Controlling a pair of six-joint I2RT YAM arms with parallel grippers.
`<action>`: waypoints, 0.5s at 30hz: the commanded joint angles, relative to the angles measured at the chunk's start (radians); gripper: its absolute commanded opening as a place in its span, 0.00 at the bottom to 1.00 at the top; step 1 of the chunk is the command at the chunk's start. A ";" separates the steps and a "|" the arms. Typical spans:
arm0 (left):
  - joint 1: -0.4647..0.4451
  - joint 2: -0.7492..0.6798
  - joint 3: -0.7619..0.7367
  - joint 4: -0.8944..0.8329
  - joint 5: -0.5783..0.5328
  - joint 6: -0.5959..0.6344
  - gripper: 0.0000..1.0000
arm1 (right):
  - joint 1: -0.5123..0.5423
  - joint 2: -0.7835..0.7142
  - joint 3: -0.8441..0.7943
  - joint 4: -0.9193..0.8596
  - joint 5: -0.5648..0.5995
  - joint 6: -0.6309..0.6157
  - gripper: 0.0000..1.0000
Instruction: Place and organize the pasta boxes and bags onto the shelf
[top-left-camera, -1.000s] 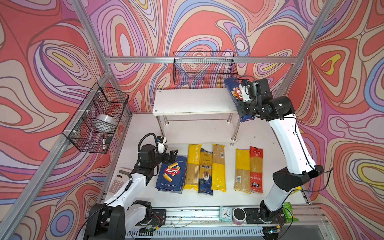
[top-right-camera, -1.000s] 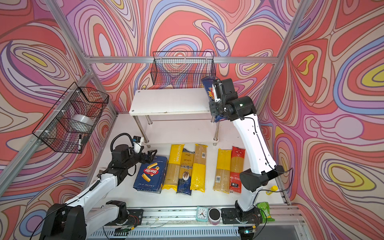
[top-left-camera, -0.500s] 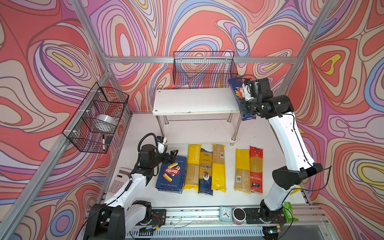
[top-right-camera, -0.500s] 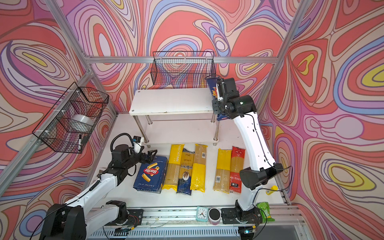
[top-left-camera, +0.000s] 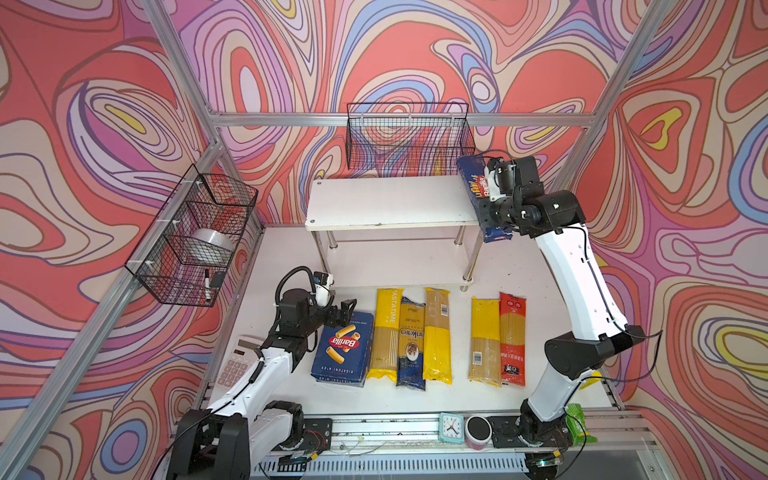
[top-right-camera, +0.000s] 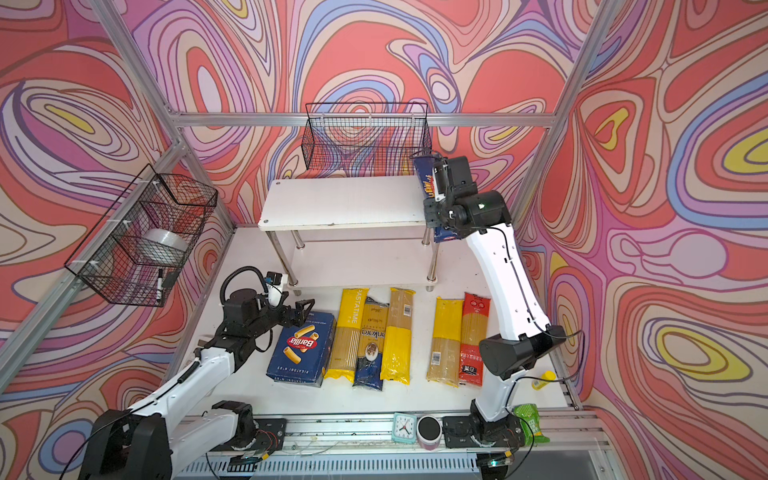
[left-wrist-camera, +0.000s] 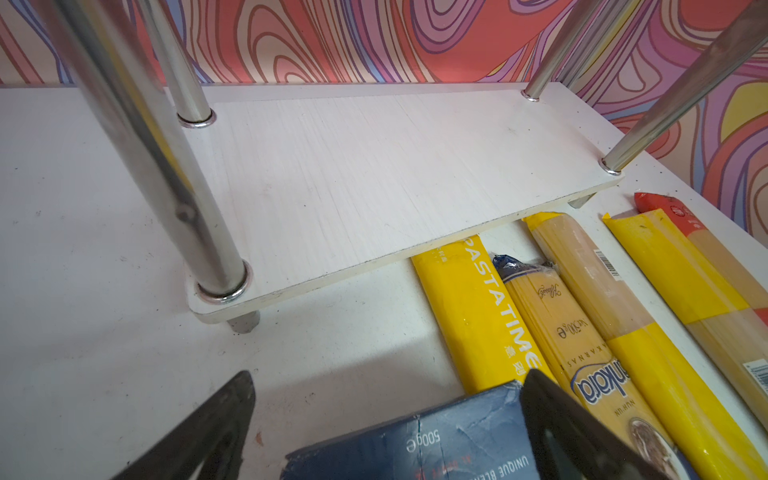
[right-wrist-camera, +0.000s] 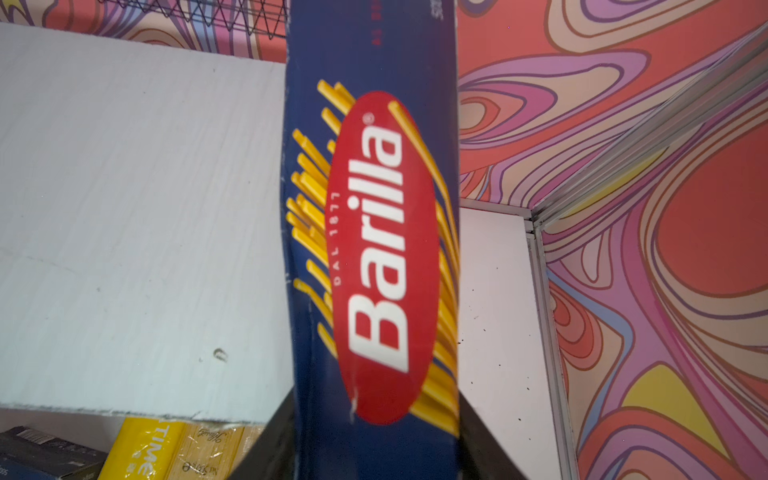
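At the right end of the shelf (top-left-camera: 386, 203), my right gripper (right-wrist-camera: 374, 399) has the spaghetti box (top-left-camera: 473, 183) between its fingers (right-wrist-camera: 270, 440). One finger lies against each long side. I cannot tell whether they pinch the box or only bracket it. The box runs near to far along the top board's right edge. Its near end juts out past the board's near edge, and to its right I see only the table (right-wrist-camera: 494, 291) far below. I cannot tell whether its underside already rests on the board.

As I judge it, setting this box down is the step in hand, and the rest of the task has barely begun. To do it well, I would keep a firm hold and slide left until the full width sits over the board. Then I would lower the box flat before spreading my fingers. Letting go with so much hanging off the corner could tip it to the table. The wire basket (top-left-camera: 409, 137) hangs close behind the shelf, so any push to the far side should be short and level.

My left gripper (top-left-camera: 343, 312) is spread wide and holds nothing. It hovers over the far end of the rigatoni box (top-left-camera: 343, 353) on the table. The five bags (top-left-camera: 436, 332) lie in a row to that box's right, near the shelf's front legs.
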 joint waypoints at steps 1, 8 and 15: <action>-0.004 -0.003 0.009 0.000 0.013 0.019 1.00 | -0.007 0.003 -0.004 0.116 -0.012 0.014 0.56; -0.003 -0.005 0.008 0.000 0.014 0.020 1.00 | -0.007 -0.005 0.023 0.083 -0.047 0.019 0.60; -0.003 -0.004 0.008 0.000 0.012 0.018 1.00 | -0.007 -0.116 0.017 0.049 -0.033 0.007 0.61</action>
